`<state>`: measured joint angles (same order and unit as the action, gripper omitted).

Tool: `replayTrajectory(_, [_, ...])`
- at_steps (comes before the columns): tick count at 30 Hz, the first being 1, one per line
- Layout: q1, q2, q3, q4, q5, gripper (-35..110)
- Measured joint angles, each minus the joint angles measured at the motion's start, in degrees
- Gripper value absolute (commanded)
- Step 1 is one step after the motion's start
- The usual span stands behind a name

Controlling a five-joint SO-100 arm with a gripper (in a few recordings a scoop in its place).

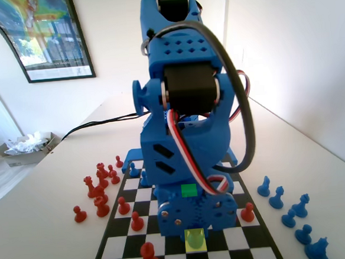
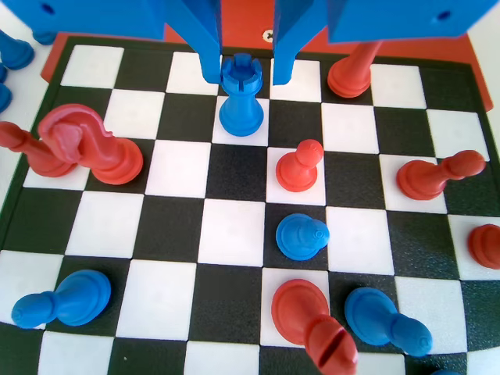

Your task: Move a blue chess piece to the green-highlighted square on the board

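Rook between my jaws, not yet gripped.

The blue chess piece [image 2: 241, 98] stands upright on a white square of the board [image 2: 234, 234]; my gripper [image 2: 244, 74] straddles its crown, parted. Next I should close, lift, and carry toward the green-highlighted square [image 1: 189, 190].

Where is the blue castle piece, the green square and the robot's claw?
blue chess piece [image 2: 241, 98]: wrist view, on its body below the crown.
green-highlighted square [image 1: 189, 190]: fixed view, on its middle.
gripper [image 2: 242, 76]: wrist view, midway between the fingertips, either side of the piece's head.
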<state>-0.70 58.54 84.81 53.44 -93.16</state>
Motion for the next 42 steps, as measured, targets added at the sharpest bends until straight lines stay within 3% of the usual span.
replayTrajectory(23, [-0.5, -1.2, 1.0, -0.6, -1.6, 1])
replayTrajectory(31, [-0.5, -1.2, 0.8, 5.4, -0.1, 1])
replayTrajectory(42, [-3.5, 10.7, 10.4, 7.4, 0.0, 1])
